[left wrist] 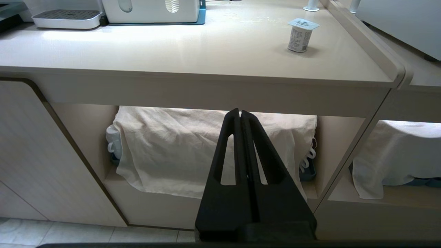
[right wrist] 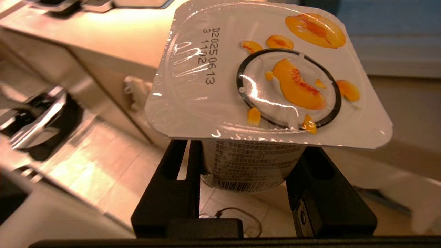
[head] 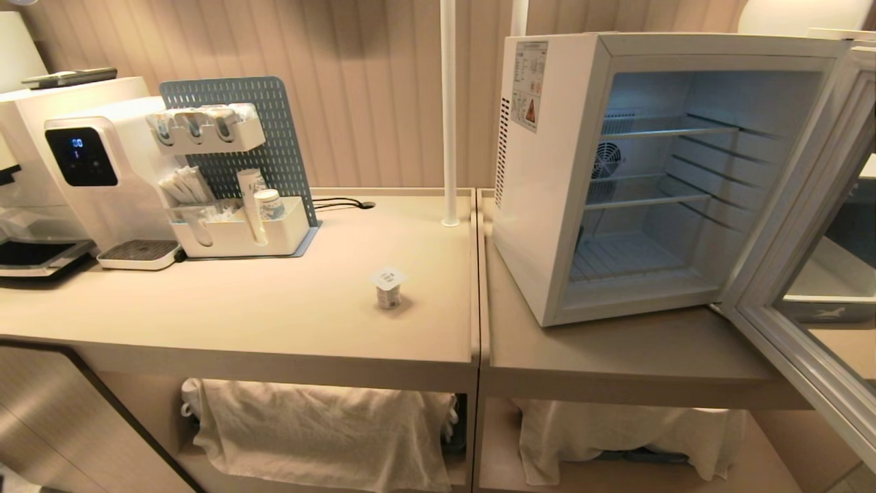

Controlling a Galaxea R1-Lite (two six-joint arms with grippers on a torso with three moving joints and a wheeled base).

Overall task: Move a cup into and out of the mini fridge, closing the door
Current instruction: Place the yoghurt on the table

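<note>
A: R end effector (right wrist: 246,172)?
B: Clamped on a peach-lid cup (right wrist: 262,86), off the tabletop (head: 274,315). L end effector (left wrist: 240,119) pinched tight, empty, below the edge.
A: Farther?
B: 2nd cup (head: 388,287) on tabletop; mini fridge (head: 547,205) beyond, door (head: 807,274) wide open.

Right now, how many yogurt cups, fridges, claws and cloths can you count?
Yogurt cups: 2, one on the counter, another in the right claw
Fridges: 1
Claws: 2, the left claw and the right claw
Cloths: 2, the second under the fridge side
Total: 7
</note>
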